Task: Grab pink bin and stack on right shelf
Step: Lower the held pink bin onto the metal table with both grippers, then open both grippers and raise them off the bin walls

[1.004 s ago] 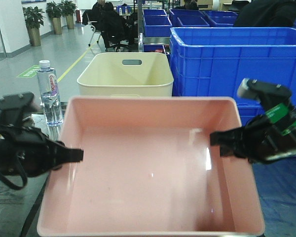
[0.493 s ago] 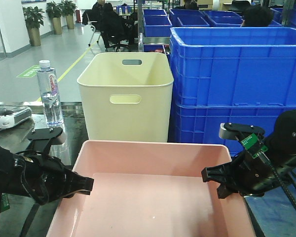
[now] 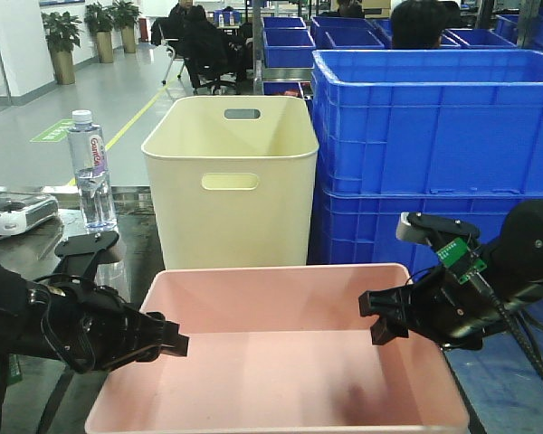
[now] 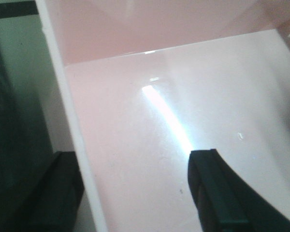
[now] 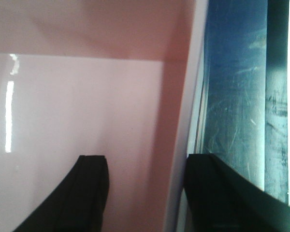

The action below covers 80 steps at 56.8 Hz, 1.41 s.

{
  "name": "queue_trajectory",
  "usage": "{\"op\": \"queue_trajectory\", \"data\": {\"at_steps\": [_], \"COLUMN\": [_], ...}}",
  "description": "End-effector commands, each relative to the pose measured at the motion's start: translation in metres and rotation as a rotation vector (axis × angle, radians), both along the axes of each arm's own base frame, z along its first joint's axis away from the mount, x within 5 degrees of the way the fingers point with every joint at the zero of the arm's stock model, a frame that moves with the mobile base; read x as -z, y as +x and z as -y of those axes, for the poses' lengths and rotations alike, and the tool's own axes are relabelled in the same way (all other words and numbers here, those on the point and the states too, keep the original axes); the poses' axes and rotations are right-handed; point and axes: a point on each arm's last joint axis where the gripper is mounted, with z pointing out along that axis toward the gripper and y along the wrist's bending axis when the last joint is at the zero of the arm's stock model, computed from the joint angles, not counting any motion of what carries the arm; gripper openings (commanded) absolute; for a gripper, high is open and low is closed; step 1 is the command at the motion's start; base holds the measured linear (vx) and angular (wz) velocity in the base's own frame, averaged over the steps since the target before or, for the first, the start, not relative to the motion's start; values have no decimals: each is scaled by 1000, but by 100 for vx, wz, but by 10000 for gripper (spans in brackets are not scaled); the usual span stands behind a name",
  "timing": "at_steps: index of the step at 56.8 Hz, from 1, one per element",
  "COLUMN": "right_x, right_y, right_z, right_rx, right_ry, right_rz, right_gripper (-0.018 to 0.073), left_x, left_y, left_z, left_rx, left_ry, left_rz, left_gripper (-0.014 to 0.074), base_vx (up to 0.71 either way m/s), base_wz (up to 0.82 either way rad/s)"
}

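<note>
Down at the front, low between the two arms, sits the pink bin (image 3: 281, 362), its open mouth facing up and its plain inside shining under the lights. Left gripper (image 3: 167, 342) is over the bin's left wall, and the wrist view tells it nicely: one dark finger (image 4: 222, 193) inside the tub, the other outside, the pale rim (image 4: 70, 130) running between them with clear space on the inner side, so those jaws stand apart around the wall, not pinching it. Over on the other side, the right gripper (image 3: 380, 316) reaches across the bin's right wall. From its own camera, one finger (image 5: 89, 193) hangs inside over the pink floor, the other outside, the rim (image 5: 186, 145) between them; jaws spread there as well, straddling the wall, and whether the outer finger touches the rim I cannot tell. Outside that wall, a dark glossy surface (image 5: 237, 96) shows bluish reflections. Behind the bin stands a taller cream bin (image 3: 231, 181) with handle slots, stacked blue crates (image 3: 434, 145) just to its right. A water bottle (image 3: 90, 172) stands further left, near a white controller (image 3: 14, 212).
</note>
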Motion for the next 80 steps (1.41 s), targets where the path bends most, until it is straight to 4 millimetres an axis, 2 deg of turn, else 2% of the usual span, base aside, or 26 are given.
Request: {"op": "queue_trajectory", "data": {"at_steps": [1, 8, 25, 35, 41, 44, 48, 54, 61, 67, 69, 80], "right_x": [-45, -57, -82, -82, -83, -89, -105, -130, -147, -152, -152, -151], "right_y": [-7, -15, -38, -44, -51, -56, -64, -80, -99, -106, -106, -107], "right_z": [-1, 3, 20, 20, 22, 23, 25, 28, 32, 33, 33, 33], "right_rx": [7, -1, -18, -9, -14, -9, 1, 15, 21, 22, 22, 22], "right_ry": [59, 39, -134, -121, -131, -125, -104, -62, -42, -41, -40, -35], "right_rz": [208, 250, 329, 290, 245, 274, 371, 509, 582, 602, 601, 589], "right_gripper": [404, 372, 379, 379, 379, 373, 356, 301, 165, 7, -15, -15], "left_x": [-38, -57, -100, -99, -102, -108, -118, -136, -151, -160, -163, -164], "left_y": [-7, -14, -39, -43, -54, -59, -68, -84, -99, -110, -111, -112], "left_z": [3, -2, -17, -17, -17, -19, -22, -29, -36, -40, -41, -42], "left_rx": [-24, -54, -84, -55, -22, -16, 0, 11, 6, -7, -18, -22], "left_ry": [-91, -112, -116, -93, -92, -93, -79, -61, -64, -82, -88, -90], "left_rz": [119, 206, 408, 386, 365, 384, 449, 573, 656, 696, 715, 723], "left_gripper": [575, 573, 573, 573, 572, 556, 505, 385, 189, 0, -11, -9], "base_vx": [0, 0, 0, 0, 0, 0, 0, 0, 0, 0, 0, 0], "base_wz": [0, 0, 0, 0, 0, 0, 0, 0, 0, 0, 0, 0]}}
